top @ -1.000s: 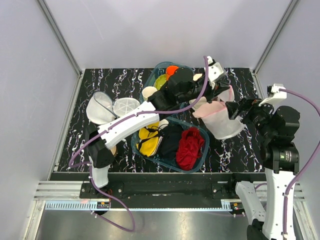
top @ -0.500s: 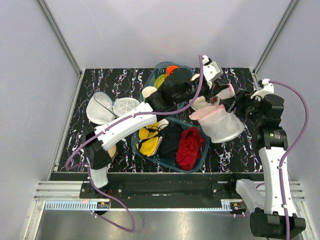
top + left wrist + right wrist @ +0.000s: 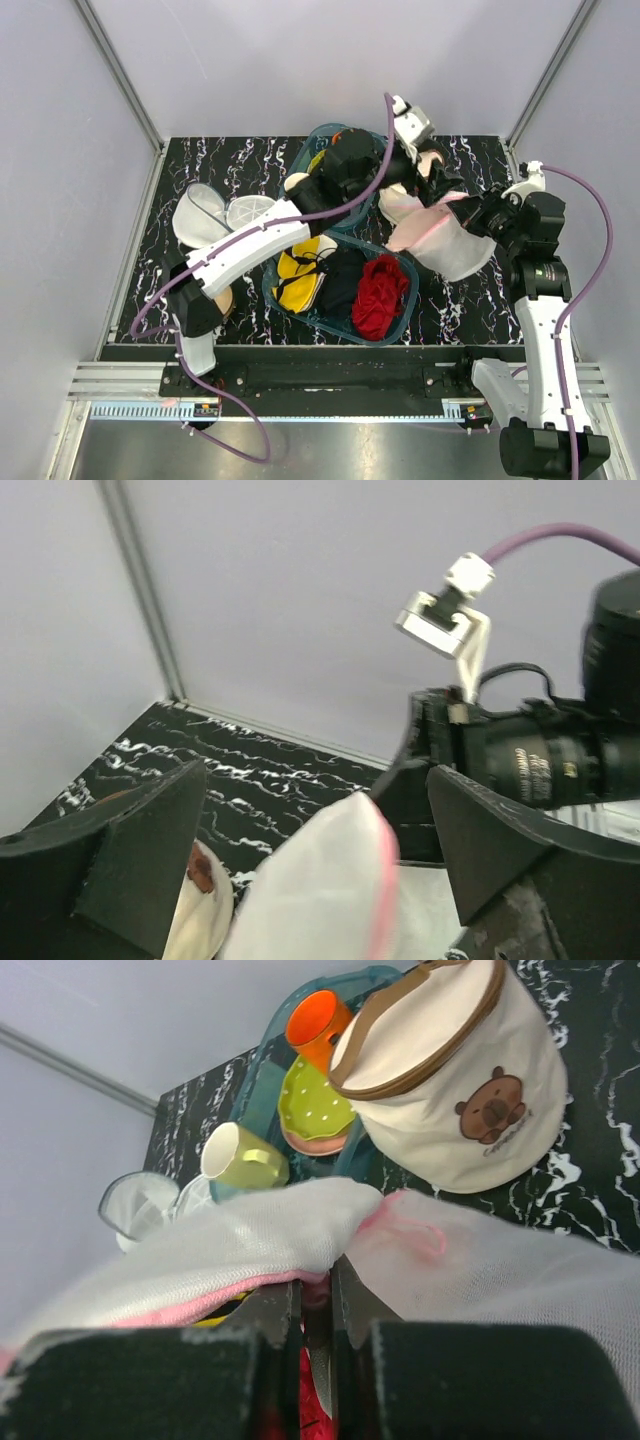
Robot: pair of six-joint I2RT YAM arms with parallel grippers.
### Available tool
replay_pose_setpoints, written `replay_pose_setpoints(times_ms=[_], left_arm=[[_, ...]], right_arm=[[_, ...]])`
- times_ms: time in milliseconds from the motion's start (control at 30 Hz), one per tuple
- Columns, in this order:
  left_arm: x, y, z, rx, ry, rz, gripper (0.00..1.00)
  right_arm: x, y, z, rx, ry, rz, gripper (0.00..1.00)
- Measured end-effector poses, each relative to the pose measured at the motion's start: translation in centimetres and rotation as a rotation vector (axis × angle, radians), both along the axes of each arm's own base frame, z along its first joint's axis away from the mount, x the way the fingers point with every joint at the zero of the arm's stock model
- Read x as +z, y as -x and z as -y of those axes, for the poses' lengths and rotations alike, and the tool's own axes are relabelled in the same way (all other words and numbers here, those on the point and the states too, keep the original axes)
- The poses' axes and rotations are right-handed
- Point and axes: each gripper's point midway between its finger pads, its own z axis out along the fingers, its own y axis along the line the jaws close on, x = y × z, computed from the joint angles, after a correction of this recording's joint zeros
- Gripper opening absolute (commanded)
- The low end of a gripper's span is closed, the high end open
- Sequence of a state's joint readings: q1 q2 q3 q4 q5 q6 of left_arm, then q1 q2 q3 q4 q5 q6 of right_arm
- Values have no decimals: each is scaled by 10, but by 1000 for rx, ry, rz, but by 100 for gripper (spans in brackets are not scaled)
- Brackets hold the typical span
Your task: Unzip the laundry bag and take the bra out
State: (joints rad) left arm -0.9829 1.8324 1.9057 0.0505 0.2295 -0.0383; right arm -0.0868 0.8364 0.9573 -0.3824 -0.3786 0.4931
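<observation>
The laundry bag, white mesh with pink trim, slumps on the black marbled table at the right. My right gripper is shut on its pink-trimmed rim, and in the right wrist view the jaws pinch the pink edge with the mesh bunched above them. My left gripper hangs open just above and behind the bag. In its own view the fingers stand wide apart, with the bag's edge below and between them, untouched. The bra is hidden.
A cream basket with brown straps stands behind the bag. One blue bin holds an orange cup, a green bowl and a mug. The nearer bin holds a red cloth. A plain mesh pouch lies left.
My left gripper opened, let go of the bag and stayed about where it was. My right gripper moved in and shut on the bag's rim. The bag sagged lower.
</observation>
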Motion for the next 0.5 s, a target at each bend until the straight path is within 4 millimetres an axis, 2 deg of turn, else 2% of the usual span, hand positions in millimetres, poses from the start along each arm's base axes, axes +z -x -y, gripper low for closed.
replay_pose_setpoints(times_ms=[100,233,300,367,400,467,500], left_arm=[[7,-22,-16,43,-3,-60,99],[35,-75,-48,151,48,-114,99],[32,-96,-64,200,44,-147,99],[18,-106,-75,231,24,-179,99],[4,-105,-79,244,2,-199,99],[-31,-98,-88,261,-60,-251,99],[-56,-90,-96,268,-106,-291,99]], right_arm=[[4,2,-10,55,-31,12,0],[13,4,-27,146,-97,23,0],[13,4,-32,173,-130,12,0],[13,6,-36,189,-156,1,0],[13,6,-37,195,-167,-2,0],[15,8,-38,203,-181,2,0],[16,8,-38,207,-186,5,0]])
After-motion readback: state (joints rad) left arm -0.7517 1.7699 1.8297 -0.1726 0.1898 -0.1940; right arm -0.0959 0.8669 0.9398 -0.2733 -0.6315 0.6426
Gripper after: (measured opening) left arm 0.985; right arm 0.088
